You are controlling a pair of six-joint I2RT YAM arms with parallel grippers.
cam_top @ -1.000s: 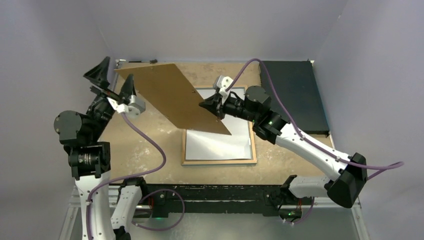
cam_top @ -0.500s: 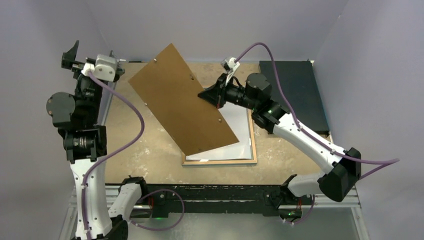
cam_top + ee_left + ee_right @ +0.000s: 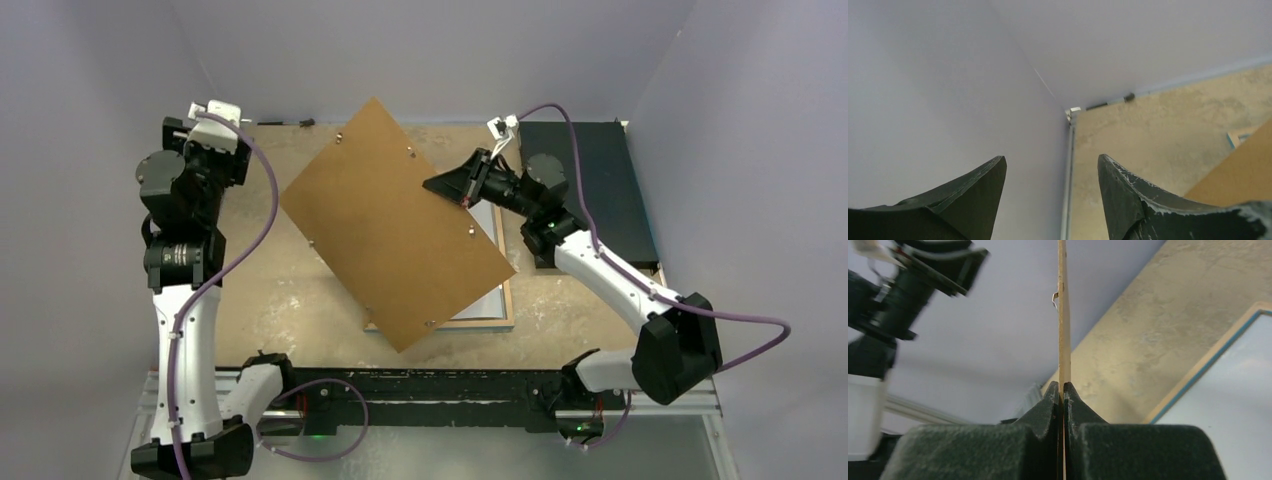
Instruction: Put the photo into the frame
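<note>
Top external view: a mottled tan tabletop (image 3: 270, 290) boxed in by pale grey walls (image 3: 430, 50), with a dark mat (image 3: 590, 190) at its far right. My right jaws are clamped tight on the edge of the brown backing board (image 3: 400, 220), which tilts above the frame (image 3: 480, 322). The frame lies flat, mostly covered. Only the right wrist shows the board edge-on and the frame's blue-and-tan rim around a pale surface. My left jaws stand apart, empty, by the far-left corner.
</note>
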